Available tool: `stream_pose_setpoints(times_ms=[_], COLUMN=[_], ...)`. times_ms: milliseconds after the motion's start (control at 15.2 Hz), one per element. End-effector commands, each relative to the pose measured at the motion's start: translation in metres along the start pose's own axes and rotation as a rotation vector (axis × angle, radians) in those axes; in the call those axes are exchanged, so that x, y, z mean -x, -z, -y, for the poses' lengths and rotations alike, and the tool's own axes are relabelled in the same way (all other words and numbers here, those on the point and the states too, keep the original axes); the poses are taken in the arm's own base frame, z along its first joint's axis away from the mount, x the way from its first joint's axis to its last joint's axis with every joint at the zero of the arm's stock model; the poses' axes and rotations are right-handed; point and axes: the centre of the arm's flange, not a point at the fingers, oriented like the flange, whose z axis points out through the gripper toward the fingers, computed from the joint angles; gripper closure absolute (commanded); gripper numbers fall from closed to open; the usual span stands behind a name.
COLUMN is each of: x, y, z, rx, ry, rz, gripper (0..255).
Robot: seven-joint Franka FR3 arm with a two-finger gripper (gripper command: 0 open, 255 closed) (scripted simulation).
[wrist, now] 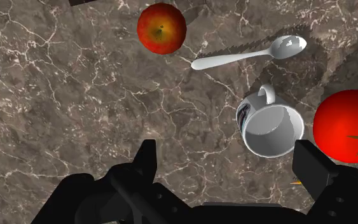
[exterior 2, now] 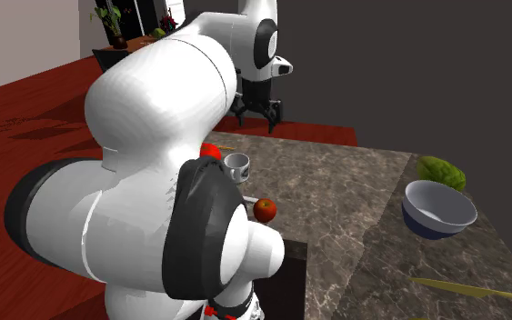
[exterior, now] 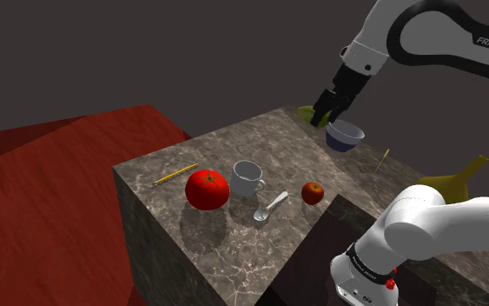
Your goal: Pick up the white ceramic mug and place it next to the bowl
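**Tool open above the tabletop, mug standing free**

Shoulder view. The marble tabletop [exterior: 260, 143] carried a white mug [exterior: 248, 178] near its middle, upright with its mouth up. A large red tomato [exterior: 208, 189] stood just beside the mug on this view's left. A spoon [exterior: 270, 207] lay near the mug at lower right, with a small red apple [exterior: 313, 193] past it. A yellow pencil [exterior: 175, 174] lay toward the left edge. The bowl [exterior: 345, 135], white inside and dark blue outside, sat well apart from the mug toward the far right. The black tool [exterior: 324, 119] hung in the air on the white arm [exterior: 425, 30], overlapping the bowl's far rim in the picture. A yellow long-necked thing [exterior: 455, 181], possibly a gourd, lay at the right.

Second exterior view. The arm's white body took up the foreground. Beyond it the tool [exterior 2: 256, 116] hung above the tabletop's far end, fingers spread. The mug [exterior 2: 236, 165] showed beside the arm, with the apple [exterior 2: 265, 210] nearer the camera. The bowl [exterior 2: 437, 209] sat at this view's right, a green leafy thing [exterior 2: 441, 170] just behind it.

Wrist view. The tool [wrist: 228, 167] had its fingers [wrist: 311, 167] wide apart, clasping nothing. The mug [wrist: 271, 127] stood below, seen from above and untouched. Its handle pointed toward the spoon [wrist: 247, 54]. The tomato [wrist: 346, 124] stood just beside the mug.
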Motion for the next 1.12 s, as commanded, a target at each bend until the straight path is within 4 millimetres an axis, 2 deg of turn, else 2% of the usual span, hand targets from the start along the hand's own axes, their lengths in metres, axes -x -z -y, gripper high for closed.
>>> stream_pose_setpoints(times_ms=[0, 1056], x=[0.0, -0.086], y=[0.0, -0.191], z=[0.0, 0.055], rx=[0.0, 0.001], ry=[0.0, 0.006], rz=[0.0, 0.084], gripper=[0, 0])
